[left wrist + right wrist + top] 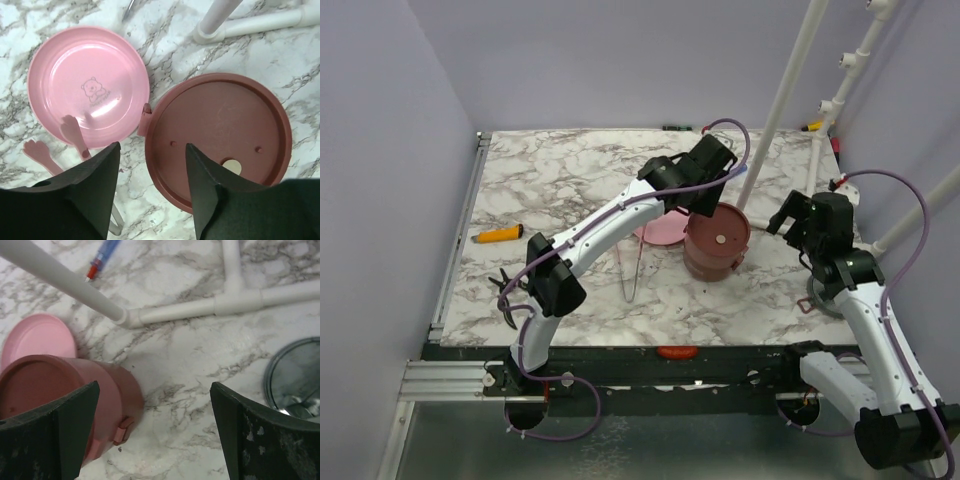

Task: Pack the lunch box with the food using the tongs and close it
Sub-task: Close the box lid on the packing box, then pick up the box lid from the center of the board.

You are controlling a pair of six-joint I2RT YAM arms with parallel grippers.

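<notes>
The dusty-red lunch box [718, 243] stands stacked mid-table with a flat maroon lid [220, 130] on top. No food is in view. Left of it lies the pink plate [87, 82], bare, with the pink tongs [74, 134] resting one tip on its near rim and their arms stretching toward me [632, 268]. My left gripper [152, 146] hovers open over the lid's left edge, nothing between its fingers. My right gripper [155, 385] stands wide open over bare marble to the right of the lunch box [65, 395]. The clear grey top lid [295, 375] lies on the table to the right.
White pipe framing [200, 310] rises at the back right. A blue-and-red screwdriver [102, 255] lies behind it. An orange-handled tool [498, 235] and black pliers [506, 287] sit at the left. A red item [677, 352] rests on the table's front edge.
</notes>
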